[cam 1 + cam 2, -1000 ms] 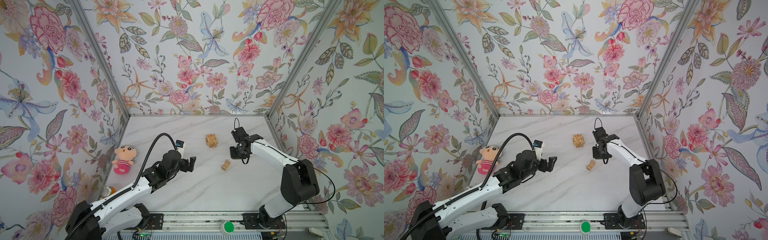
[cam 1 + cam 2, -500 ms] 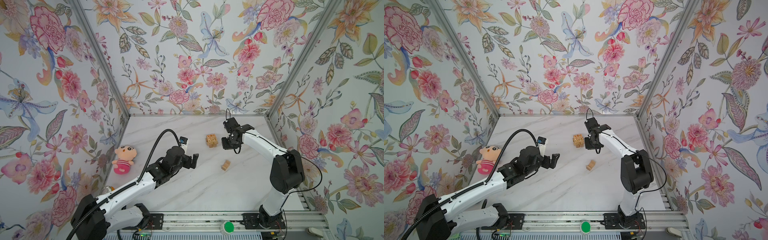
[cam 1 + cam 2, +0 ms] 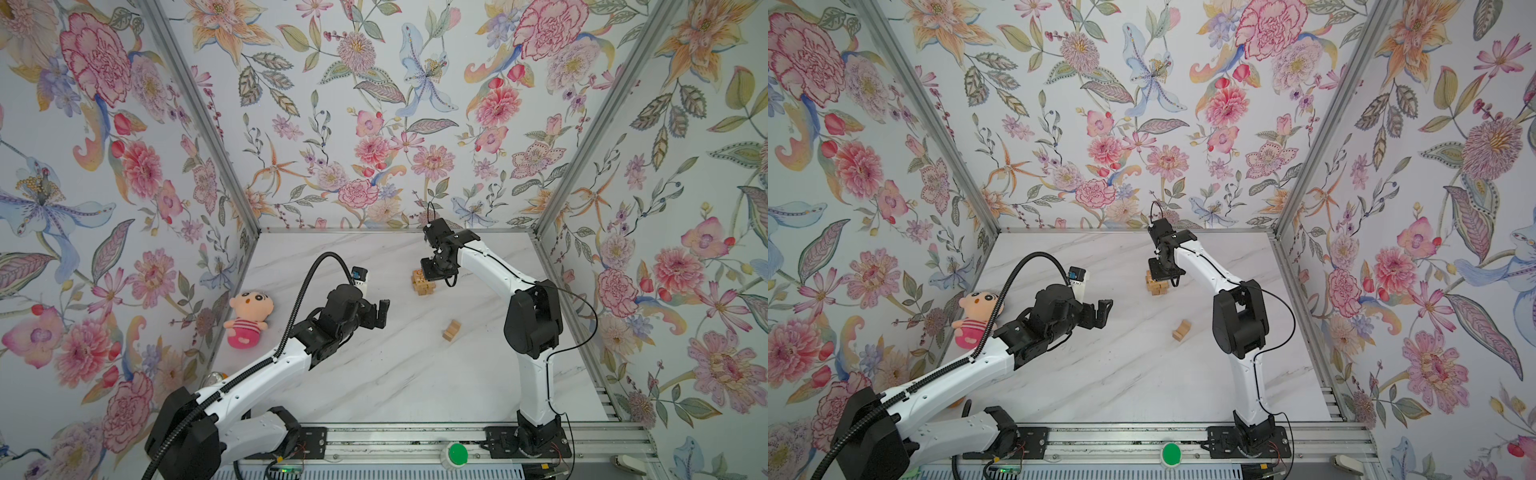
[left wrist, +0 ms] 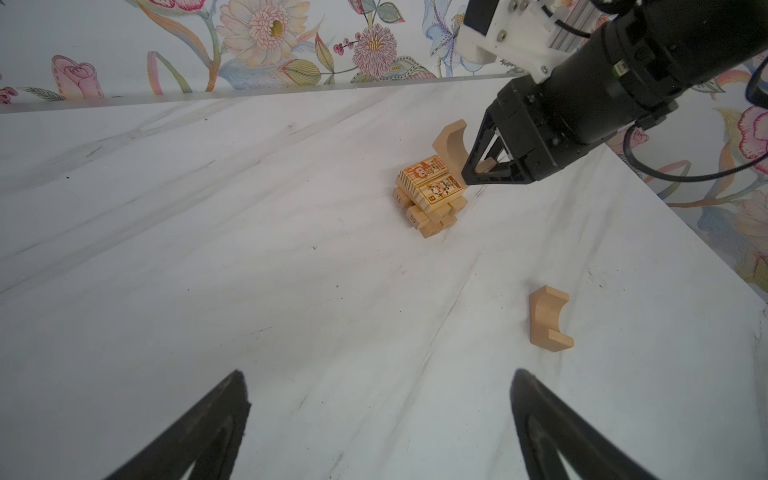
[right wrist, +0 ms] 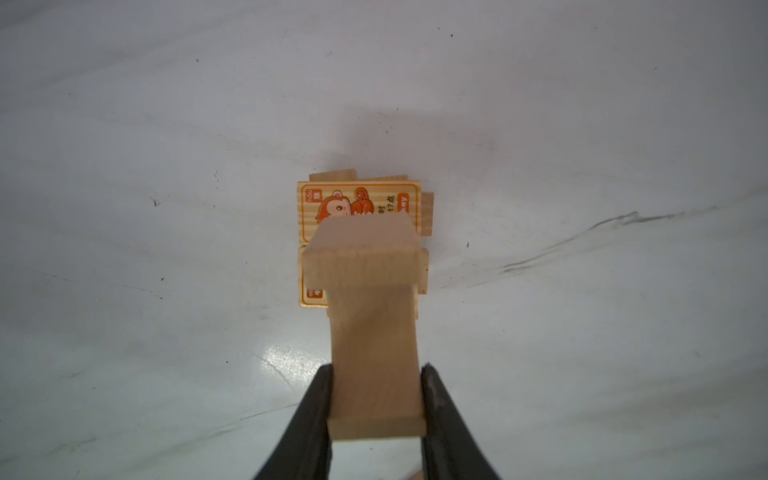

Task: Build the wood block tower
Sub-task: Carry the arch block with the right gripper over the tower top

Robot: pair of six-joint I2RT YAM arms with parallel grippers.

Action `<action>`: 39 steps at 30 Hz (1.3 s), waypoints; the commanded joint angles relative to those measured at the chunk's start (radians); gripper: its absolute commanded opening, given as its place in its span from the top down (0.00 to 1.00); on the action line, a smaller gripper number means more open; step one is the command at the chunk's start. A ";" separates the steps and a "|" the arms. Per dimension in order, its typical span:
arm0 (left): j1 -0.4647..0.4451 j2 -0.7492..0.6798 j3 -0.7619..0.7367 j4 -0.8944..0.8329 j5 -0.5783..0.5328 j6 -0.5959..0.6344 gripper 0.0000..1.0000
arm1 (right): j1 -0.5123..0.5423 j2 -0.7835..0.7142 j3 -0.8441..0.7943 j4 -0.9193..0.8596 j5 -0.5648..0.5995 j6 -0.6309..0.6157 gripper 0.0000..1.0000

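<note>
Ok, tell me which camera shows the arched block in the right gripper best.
The left wrist view. There the arched block is seen side-on with its curved cut-out clear, held by the right gripper over the tower. The right wrist view shows it close and clamped, with its curve hidden. In both top views the gripper hides it.

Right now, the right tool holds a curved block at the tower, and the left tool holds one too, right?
Not quite. The left tool is open and empty, as the left wrist view shows. The right tool does hold a curved block at the tower.
</note>
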 commanded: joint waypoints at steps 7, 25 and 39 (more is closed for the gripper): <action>0.048 -0.003 -0.002 0.005 0.047 0.025 0.01 | 0.032 0.098 0.150 -0.097 -0.010 -0.001 0.69; 0.100 -0.044 -0.050 0.025 0.088 0.031 0.01 | 0.033 0.157 0.199 -0.140 0.016 0.019 0.69; 0.116 -0.049 -0.063 0.032 0.104 0.034 0.01 | 0.031 0.194 0.249 -0.168 0.027 0.027 0.68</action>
